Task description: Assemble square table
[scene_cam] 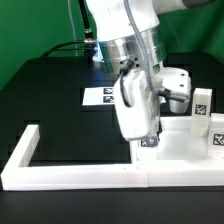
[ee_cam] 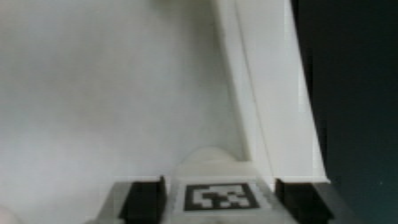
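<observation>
Arm low over the slab, jaws closed on a tagged leg.

The black counter [scene_cam: 50,90] carries the white border wall [scene_cam: 70,172], which runs just below and to the exterior view's left of the jaws [scene_cam: 147,144]. The slab [ee_cam: 107,90] lies flat directly beneath the jaws, inside the wall's corner. Two more legs [scene_cam: 202,103] stand upright well off to the exterior view's right. The wrist view shows both fingers [ee_cam: 139,198] pressed against the sides of one leg [ee_cam: 221,195], its tag between them.

White slab [scene_cam: 185,140] lies flat — two tagged leg blocks [scene_cam: 203,107] stand upright on it.
</observation>
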Robot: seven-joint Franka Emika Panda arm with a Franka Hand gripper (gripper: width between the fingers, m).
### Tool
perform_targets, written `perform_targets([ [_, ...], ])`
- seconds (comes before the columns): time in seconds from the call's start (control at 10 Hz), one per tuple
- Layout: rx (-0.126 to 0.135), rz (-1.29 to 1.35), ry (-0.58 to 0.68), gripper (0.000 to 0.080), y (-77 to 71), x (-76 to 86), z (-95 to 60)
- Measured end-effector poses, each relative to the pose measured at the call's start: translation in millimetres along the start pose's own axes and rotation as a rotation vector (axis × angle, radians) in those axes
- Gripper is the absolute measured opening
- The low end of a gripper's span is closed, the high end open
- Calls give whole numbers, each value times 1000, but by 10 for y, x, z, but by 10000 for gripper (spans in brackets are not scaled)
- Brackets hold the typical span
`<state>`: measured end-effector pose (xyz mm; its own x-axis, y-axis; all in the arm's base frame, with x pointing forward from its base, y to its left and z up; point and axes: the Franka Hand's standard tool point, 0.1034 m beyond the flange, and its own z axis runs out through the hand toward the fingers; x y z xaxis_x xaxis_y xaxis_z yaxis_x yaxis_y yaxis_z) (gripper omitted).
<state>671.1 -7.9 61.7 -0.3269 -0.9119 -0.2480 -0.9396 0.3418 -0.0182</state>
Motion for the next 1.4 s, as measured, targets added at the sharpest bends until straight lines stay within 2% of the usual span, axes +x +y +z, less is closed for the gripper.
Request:
perform_targets([
  [0.5, -6, 89, -1, 291, 15, -12, -1],
  [0.6, -6, 87, 0, 370, 14, -10, -2],
  [0.7, -3, 41, -5, 370, 34, -21, -67],
  [0.8, 6, 19, -16, 565, 71, -66, -227],
  [0.9, 20, 12, -30, 628, 103, -120, -421],
  [1.1, 59, 6, -60, 645, 91, -231, -815],
  [1.2, 48, -3, -73, 645, 83, -268, -922],
  [1.4, 48, -2, -69, 649, 85, -255, -882],
])
